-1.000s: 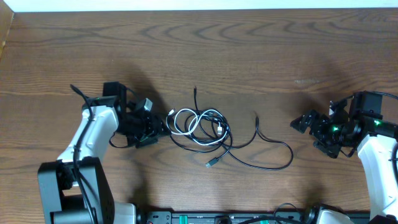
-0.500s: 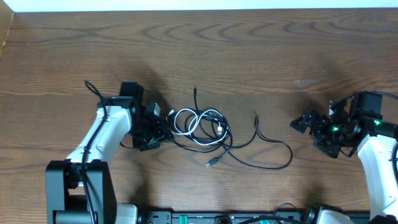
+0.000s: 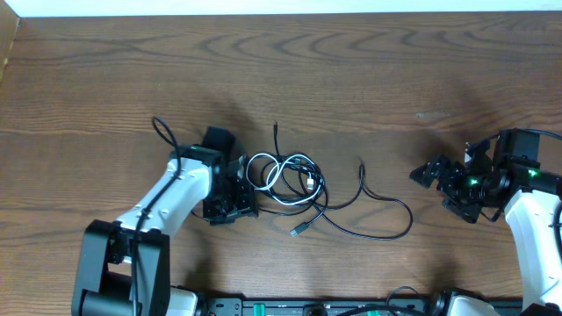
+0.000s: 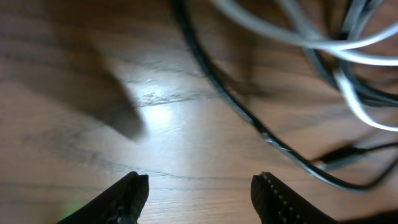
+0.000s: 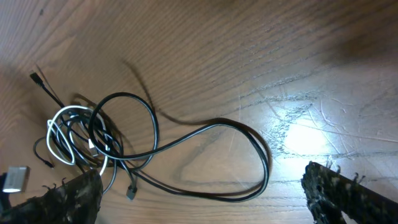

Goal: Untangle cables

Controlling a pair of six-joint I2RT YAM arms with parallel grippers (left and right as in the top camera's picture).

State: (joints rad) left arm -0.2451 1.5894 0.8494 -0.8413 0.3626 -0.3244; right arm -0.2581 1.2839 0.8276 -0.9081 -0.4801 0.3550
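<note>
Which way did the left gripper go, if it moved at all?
Yes. The left gripper slid right, toward the cables, which stayed put; it now sits at their left edge.

The left hand [image 4: 199, 188] sits low and the right hand [image 5: 200, 186] higher, fingers spread apart.

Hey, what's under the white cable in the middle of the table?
Loops of black cable seem to run beneath the white cable, and both lie on the wooden table. Where the strands bunch together, the order of the layers is hidden.
</note>
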